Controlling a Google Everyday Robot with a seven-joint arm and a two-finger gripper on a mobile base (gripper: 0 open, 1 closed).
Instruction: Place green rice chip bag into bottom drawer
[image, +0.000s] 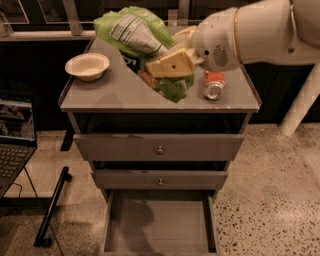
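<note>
The green rice chip bag (131, 29) is crumpled, light green with a white label patch. It hangs above the grey cabinet top (115, 90), lifted off it. My gripper (156, 67), with yellowish fingers (172, 62), reaches in from the right and is shut on the bag's middle. The bag's lower end (172, 90) droops near the top's front edge. The bottom drawer (160, 225) is pulled out below, a wide grey tray with nothing in it.
A red soda can (214, 85) lies on the cabinet top just right of the bag. A white bowl (87, 66) sits at the top's left. Two shut drawers with knobs (160, 149) are above the open one. A laptop (12, 135) and a black stand leg (52, 210) are at left.
</note>
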